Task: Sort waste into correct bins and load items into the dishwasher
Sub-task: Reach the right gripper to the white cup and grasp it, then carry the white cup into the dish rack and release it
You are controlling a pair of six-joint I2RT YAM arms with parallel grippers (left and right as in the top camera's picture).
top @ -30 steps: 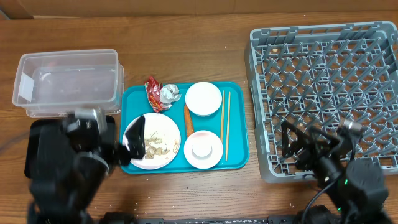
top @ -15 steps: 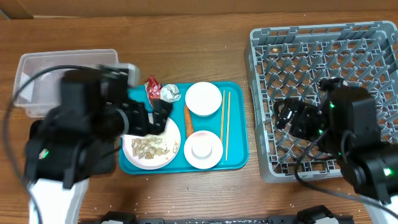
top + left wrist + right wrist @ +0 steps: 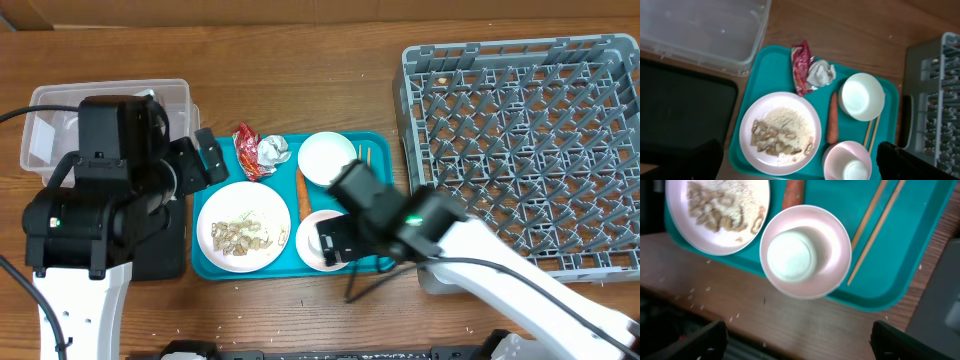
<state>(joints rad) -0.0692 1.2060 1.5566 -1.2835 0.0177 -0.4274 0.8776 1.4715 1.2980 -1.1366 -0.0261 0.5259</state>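
Note:
On the teal tray lie a red wrapper, a paper ball, a carrot, a plate with rice and scraps, a white bowl and a pinkish bowl holding a cup. My left gripper is open and empty at the tray's upper left edge, above the plate. My right gripper is open and empty, above the pinkish bowl. The clear tub and black tray are at the left. The grey dish rack is at the right.
Wooden chopsticks lie on the tray's right side, partly under my right arm. Loose rice grains dot the wooden table below the tray. The tray's right edge lies close to the rack.
My right arm has swung left from the rack to above the pinkish bowl. My left gripper has drawn back from over the plate to the tray's upper left edge.

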